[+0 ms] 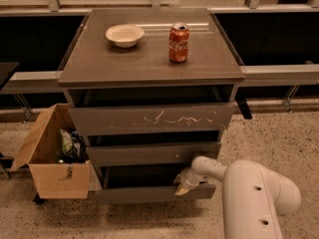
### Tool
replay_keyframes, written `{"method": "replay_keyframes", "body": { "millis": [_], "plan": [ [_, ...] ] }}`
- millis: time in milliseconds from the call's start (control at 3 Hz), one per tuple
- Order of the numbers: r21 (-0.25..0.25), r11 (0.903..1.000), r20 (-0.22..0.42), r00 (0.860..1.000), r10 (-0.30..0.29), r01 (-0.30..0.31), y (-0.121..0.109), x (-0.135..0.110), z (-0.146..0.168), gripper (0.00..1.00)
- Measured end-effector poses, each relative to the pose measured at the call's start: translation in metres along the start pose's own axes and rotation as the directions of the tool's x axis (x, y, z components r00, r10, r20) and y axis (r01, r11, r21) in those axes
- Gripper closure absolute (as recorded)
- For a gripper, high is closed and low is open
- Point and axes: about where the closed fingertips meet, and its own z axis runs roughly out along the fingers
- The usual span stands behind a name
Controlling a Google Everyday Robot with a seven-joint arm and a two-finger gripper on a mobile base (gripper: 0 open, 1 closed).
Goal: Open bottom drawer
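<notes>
The white gripper (pixel 185 184), its grip not discernible, is set against the right upper edge of the shallow dark grey bottom drawer (pixel 139 194), whose front runs left-right.

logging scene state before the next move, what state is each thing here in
bottom drawer: seems pulled out slightly, dark gap above its front
gripper: at the bottom drawer's upper edge, right side
middle drawer: cannot tell if fully shut
top drawer: scratched front, cannot tell if fully shut
soda can: upright on the cabinet top
bowl: upright, looks empty
cardboard box: flaps open, packets inside
</notes>
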Motion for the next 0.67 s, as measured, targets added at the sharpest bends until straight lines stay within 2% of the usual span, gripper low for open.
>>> {"method": "replay_keyframes", "body": {
  "millis": [667],
  "plan": [
    [0.0, 1.0, 0.0, 1.0, 0.0, 0.0, 0.0, 0.0, 0.0001, 0.16]
  ]
}}
